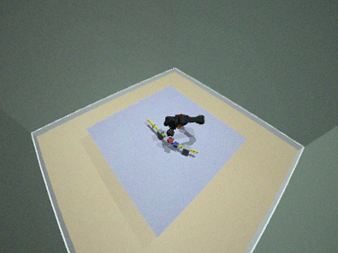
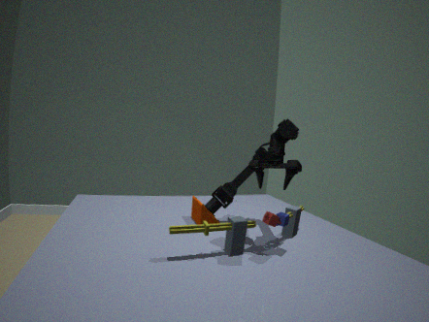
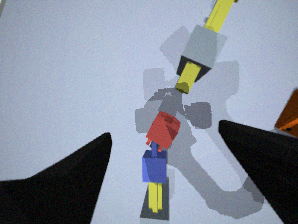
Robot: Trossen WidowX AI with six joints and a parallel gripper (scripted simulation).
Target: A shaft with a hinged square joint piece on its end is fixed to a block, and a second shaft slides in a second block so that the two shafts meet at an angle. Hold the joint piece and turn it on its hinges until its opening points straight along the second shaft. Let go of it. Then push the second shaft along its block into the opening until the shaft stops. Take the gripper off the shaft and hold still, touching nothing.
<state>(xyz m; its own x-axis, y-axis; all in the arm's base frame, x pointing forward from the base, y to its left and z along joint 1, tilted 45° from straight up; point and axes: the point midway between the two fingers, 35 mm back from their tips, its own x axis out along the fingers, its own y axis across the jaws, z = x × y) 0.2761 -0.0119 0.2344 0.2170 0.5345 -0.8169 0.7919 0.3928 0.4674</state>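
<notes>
The red joint piece (image 1: 170,140) (image 2: 271,219) (image 3: 162,130) is hinged to the blue part (image 1: 176,144) (image 2: 283,219) (image 3: 154,167) on the first shaft (image 3: 155,197), held by its block (image 1: 186,152) (image 2: 291,223). In the wrist view it is turned from the first shaft, roughly in line with the second shaft (image 1: 151,123) (image 2: 186,229) (image 3: 220,15). That yellow shaft passes through its grey block (image 1: 160,134) (image 2: 236,238) (image 3: 204,45); a gap separates its end from the joint piece. My gripper (image 2: 273,188) (image 3: 164,131) is open and empty, above the joint piece.
The orange arm base (image 2: 201,210) (image 3: 290,112) stands behind the blocks in the exterior view. A small yellow collar (image 2: 207,228) sticks out from the second shaft's outer part. Shadows of the arm and shafts fall on the pale blue table top (image 1: 162,198) (image 2: 194,291).
</notes>
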